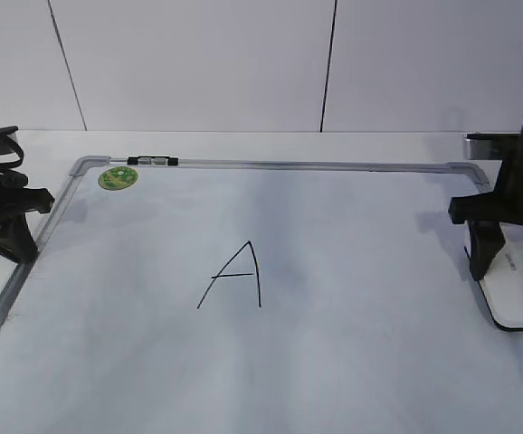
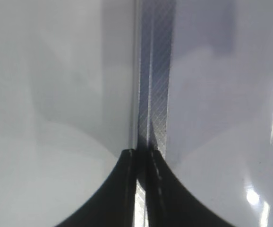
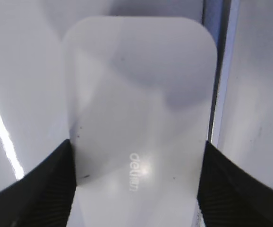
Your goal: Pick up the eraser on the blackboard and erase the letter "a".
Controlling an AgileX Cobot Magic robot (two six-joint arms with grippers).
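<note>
Erasing has not begun: the only mark visible on the blackboard (image 1: 334, 362) is a capital "A" (image 1: 234, 276), untouched, and no lowercase letter "a" shows in any view. The eraser (image 1: 519, 289) lies flat at the board's right edge, and the right end effector (image 1: 512, 262) stands over it with its jaws spread wide on either side, at the long edges; whether they already press on it I cannot tell. Lifting it, carrying it to the letter and wiping all remain, by my judgement. The left end effector (image 1: 13, 212) sits closed at the board's left frame, holding nothing.

The right wrist view shows the eraser (image 3: 139, 118) filling the gap between both fingers (image 3: 46, 184) and its grey lettering, illegible from outside. The left wrist view shows the shut fingertips (image 2: 141, 163) over the frame rail (image 2: 155, 85).
</note>
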